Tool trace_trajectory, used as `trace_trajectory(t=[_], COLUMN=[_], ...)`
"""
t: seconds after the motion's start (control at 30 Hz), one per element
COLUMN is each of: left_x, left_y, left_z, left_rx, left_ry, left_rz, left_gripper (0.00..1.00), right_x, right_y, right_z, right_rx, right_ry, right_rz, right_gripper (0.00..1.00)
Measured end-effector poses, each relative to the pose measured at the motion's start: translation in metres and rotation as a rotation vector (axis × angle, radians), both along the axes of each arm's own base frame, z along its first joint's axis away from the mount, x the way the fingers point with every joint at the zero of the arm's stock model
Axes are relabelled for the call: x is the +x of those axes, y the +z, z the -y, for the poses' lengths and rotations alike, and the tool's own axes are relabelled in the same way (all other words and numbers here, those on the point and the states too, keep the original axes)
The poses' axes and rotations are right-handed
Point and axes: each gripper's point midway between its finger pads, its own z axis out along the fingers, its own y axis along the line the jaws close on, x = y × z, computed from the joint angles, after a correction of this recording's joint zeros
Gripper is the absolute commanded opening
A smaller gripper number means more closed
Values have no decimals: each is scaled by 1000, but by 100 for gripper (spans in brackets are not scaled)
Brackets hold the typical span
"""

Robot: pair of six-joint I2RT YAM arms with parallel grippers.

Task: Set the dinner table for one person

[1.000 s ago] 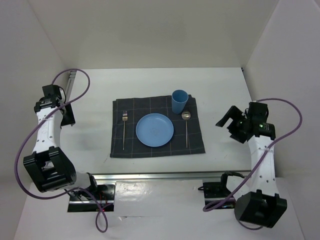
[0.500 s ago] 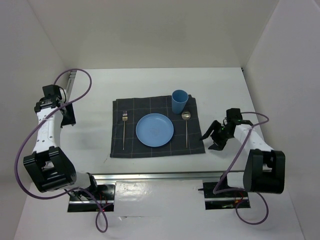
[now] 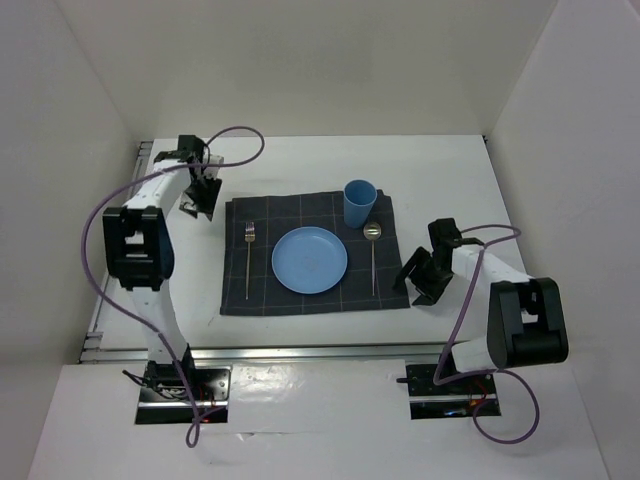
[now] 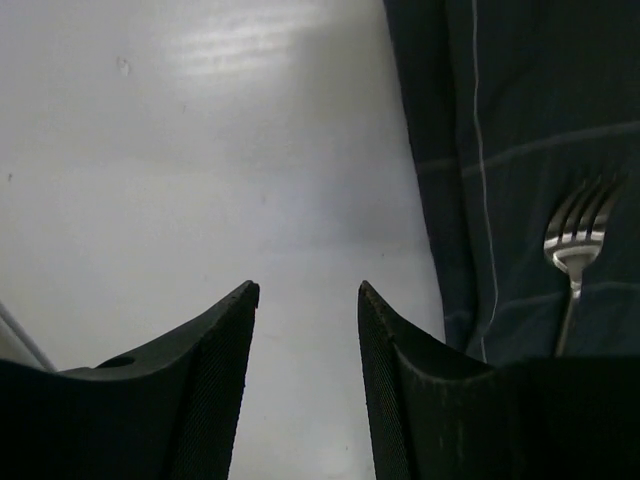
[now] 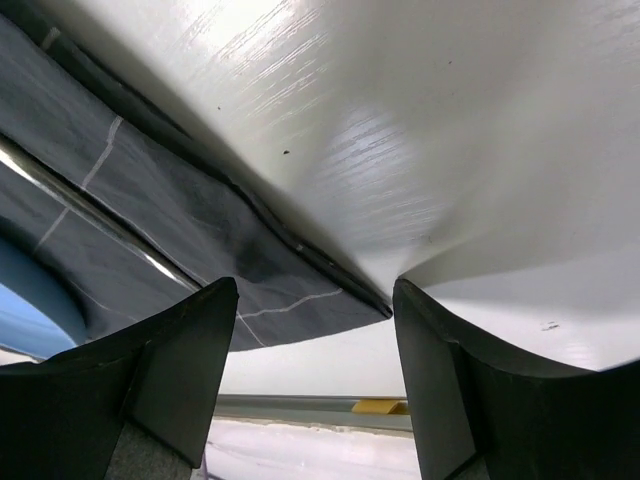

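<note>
My left end effector (image 3: 203, 195) hangs released just off the far left corner of the dark grey checked cloth (image 3: 300, 225). In its wrist view the two black fingers (image 4: 205, 370) stand apart over bare white surface with nothing between them. Moving right along the cloth I read a slim silver fork (image 3: 248, 258), a round blue plate (image 3: 310, 260) in the middle and a slim silver spoon (image 3: 373, 255) just beside the plate. A blue plastic cup (image 3: 359, 203) stands upright at the far right corner, just beyond the spoon's bowl. My right end effector (image 3: 420, 278) sits low at the cloth's near right corner, also released, with only the cloth's hem and white surface showing in its wide gap.

All of it rests on the large flat white rectangular bench (image 3: 450, 165) with thin metal rails at its edges. It lies level, face up, with its long axis running left to right and its short axis running away from me.

I judge the place setting essentially laid, since every piece is on the cloth. The step in hand looks like a last tidy at the cloth's corners. Next I would either nip the right corner to square it, staying clear of the spoon, or lift both end effectors away without dragging the cloth.
</note>
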Motion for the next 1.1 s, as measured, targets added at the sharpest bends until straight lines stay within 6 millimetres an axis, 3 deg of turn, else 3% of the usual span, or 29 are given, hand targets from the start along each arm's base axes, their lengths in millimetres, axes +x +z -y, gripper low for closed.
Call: trace_trajectory(t=[0.1, 0.17, 0.33, 0.47, 0.77, 1.1], left_x=[34, 48, 48, 55, 67, 67], left_y=[-19, -33, -62, -61, -61, -61], left_z=[6, 10, 28, 35, 27, 24], left_rx=[-18, -27, -14, 4, 38, 51], left_ry=[-2, 3, -30, -37, 1, 28], left_rz=[-23, -37, -99, -88, -60, -58], left_gripper=[51, 51, 51, 51, 51, 51], right_x=[1, 1, -1, -5, -8, -19], right_y=[-1, -1, -6, -9, -9, -8], right_z=[2, 3, 3, -1, -13, -4], right_rx=[-12, -19, -18, 7, 51, 8], right_ry=[-13, -18, -20, -17, -2, -44], right_rz=[-4, -5, -23, -37, -13, 1], right_gripper=[72, 67, 30, 19, 17, 10])
